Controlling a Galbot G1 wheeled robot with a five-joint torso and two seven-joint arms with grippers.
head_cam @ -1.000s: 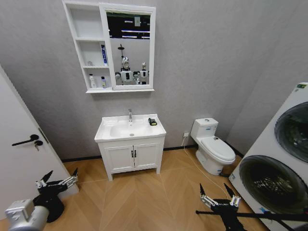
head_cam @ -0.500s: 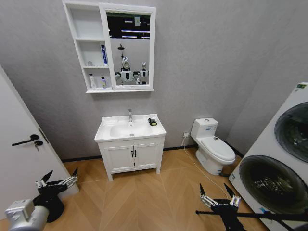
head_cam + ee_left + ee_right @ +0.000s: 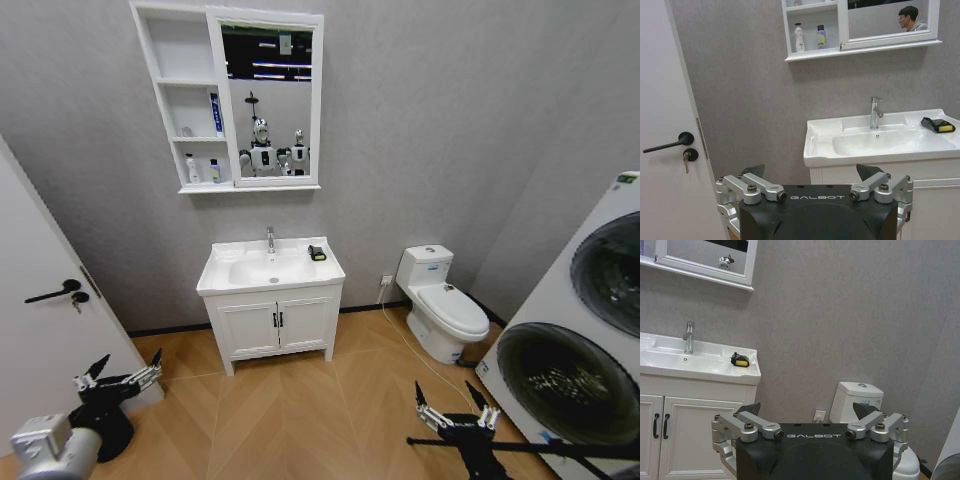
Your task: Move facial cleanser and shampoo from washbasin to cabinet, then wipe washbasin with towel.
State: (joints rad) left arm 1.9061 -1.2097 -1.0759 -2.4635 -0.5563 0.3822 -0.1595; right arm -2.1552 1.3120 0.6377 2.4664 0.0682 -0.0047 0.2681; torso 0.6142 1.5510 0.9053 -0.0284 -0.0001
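Observation:
The washbasin (image 3: 225, 270) stands against the far wall with its chrome tap (image 3: 269, 238). The black towel (image 3: 317, 253) with a yellow patch lies on its right rim, also seen as the towel (image 3: 938, 125) and the towel (image 3: 740, 360). Above hangs the cabinet (image 3: 180, 45). A blue-and-white tube (image 3: 215, 112) stands on its middle shelf and two small bottles (image 3: 799, 37) (image 3: 821, 37) on the lowest. I cannot tell which are the facial cleanser and the shampoo. My left gripper (image 3: 128, 362) and right gripper (image 3: 444, 392) are held up level, higher than the basin top, far from the basin, both open and holding nothing.
A white two-door vanity cupboard (image 3: 275, 325) carries the basin. A white door (image 3: 40, 340) with a black handle is close on my left. A toilet (image 3: 445, 305) and stacked front-loading machines (image 3: 590, 330) stand on the right. Wooden floor (image 3: 300, 410) lies open between me and the vanity.

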